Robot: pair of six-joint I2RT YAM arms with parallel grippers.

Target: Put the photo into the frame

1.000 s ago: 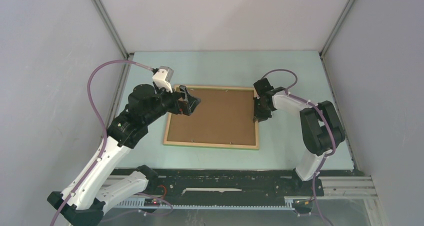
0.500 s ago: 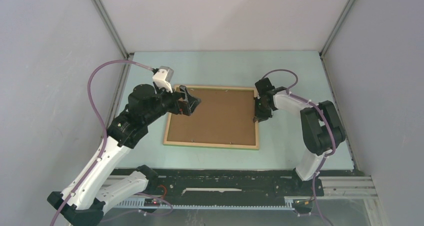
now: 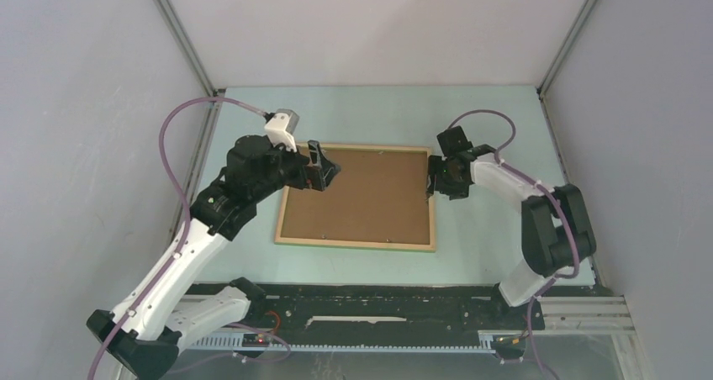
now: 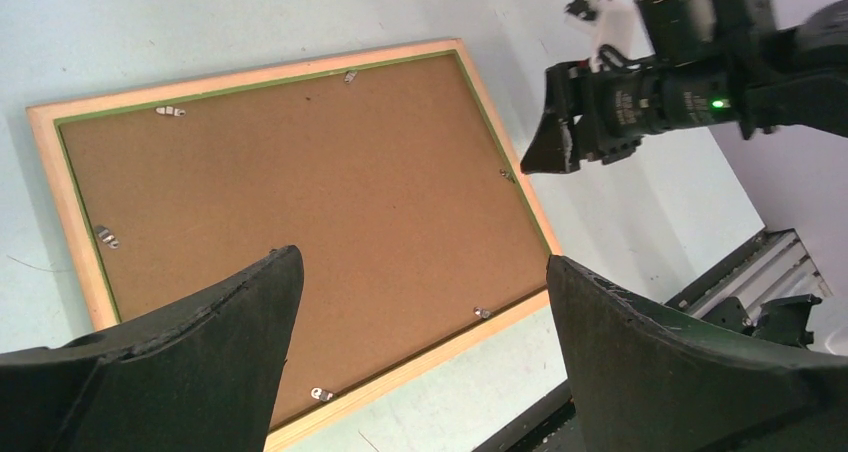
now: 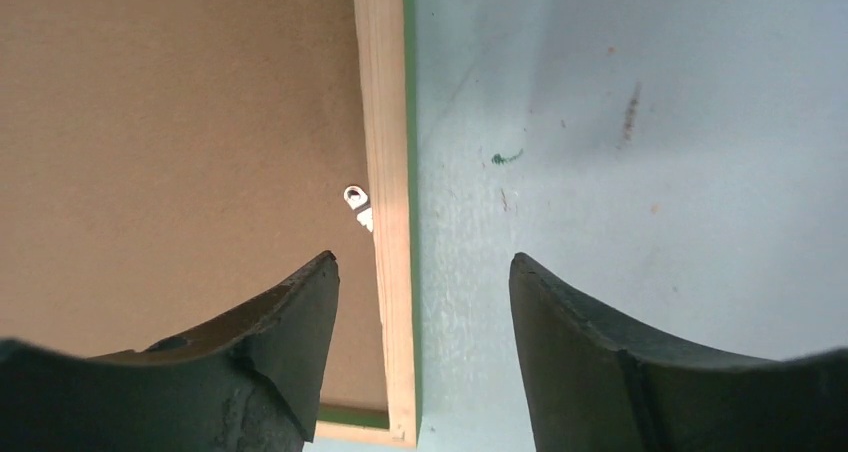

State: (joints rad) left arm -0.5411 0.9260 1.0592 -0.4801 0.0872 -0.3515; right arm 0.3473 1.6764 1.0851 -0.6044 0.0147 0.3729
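"Where was the frame?"

"The frame (image 3: 353, 245) lay flat near the middle of the table (image 3: 378, 115), wood side up. The photo (image 3: 361, 197) sat inside it, brown back up."

"What did your left gripper do?"

"My left gripper (image 3: 326, 171) hung over the frame's far left corner. Its jaws were wide and held nothing."

"And the right one?"

"My right gripper (image 3: 432, 183) was at the frame's right edge, jaws wide too, one side over the brown back and one over the table. I could not tell if it touched the wood. A little metal clip (image 5: 355, 198) sat just beside that edge."
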